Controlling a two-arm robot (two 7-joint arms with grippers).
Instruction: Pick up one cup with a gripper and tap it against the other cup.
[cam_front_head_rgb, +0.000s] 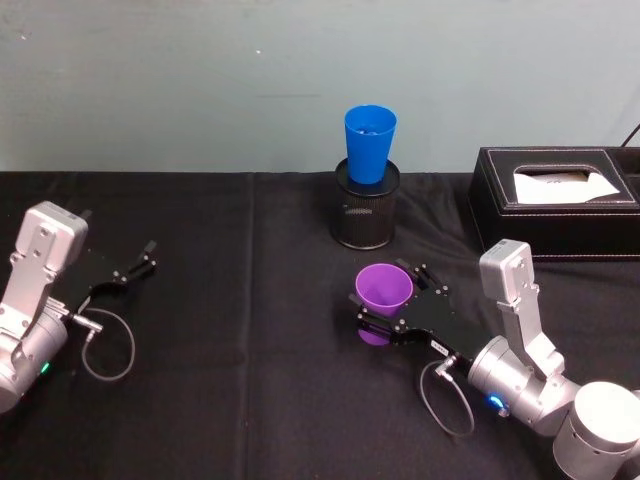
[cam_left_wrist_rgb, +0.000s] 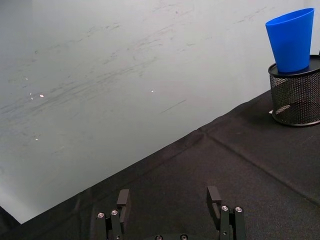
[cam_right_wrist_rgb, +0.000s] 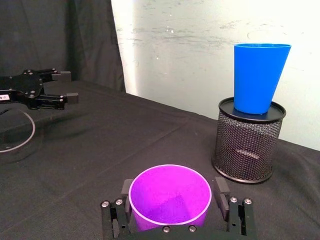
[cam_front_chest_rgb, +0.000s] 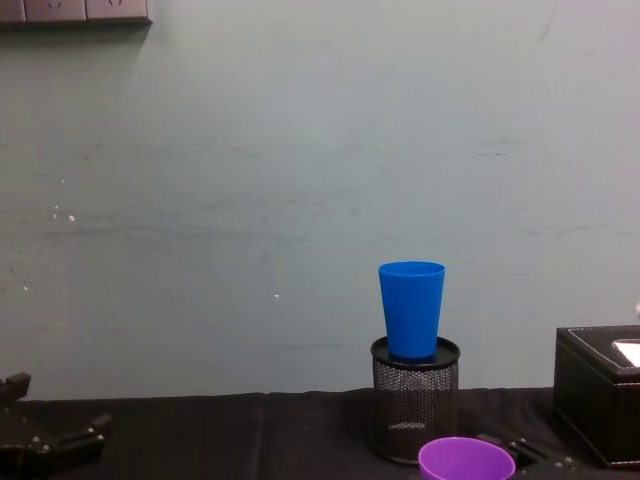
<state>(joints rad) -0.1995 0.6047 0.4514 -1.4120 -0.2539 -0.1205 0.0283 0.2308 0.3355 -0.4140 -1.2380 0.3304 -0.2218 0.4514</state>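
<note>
Black tablecloth (cam_front_head_rgb: 240, 400) | blue cup (cam_front_head_rgb: 369, 142) atop mesh holder (cam_front_head_rgb: 366, 214) | right end effector (cam_front_head_rgb: 392, 303) open around purple cup (cam_front_head_rgb: 383, 297) | left end effector (cam_front_head_rgb: 133, 268) spread

Two cups: one purple cup (cam_front_head_rgb: 383, 291), one blue cup (cam_front_head_rgb: 369, 142). One mesh pen holder (cam_front_head_rgb: 366, 213), one black box (cam_front_head_rgb: 556, 200), two grippers: left gripper (cam_front_head_rgb: 130, 268), right gripper (cam_front_head_rgb: 385, 299).

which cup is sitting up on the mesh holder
The blue cup, standing upright in the top of the black mesh pen holder. The purple cup sits lower, between the right gripper jaws.
</note>
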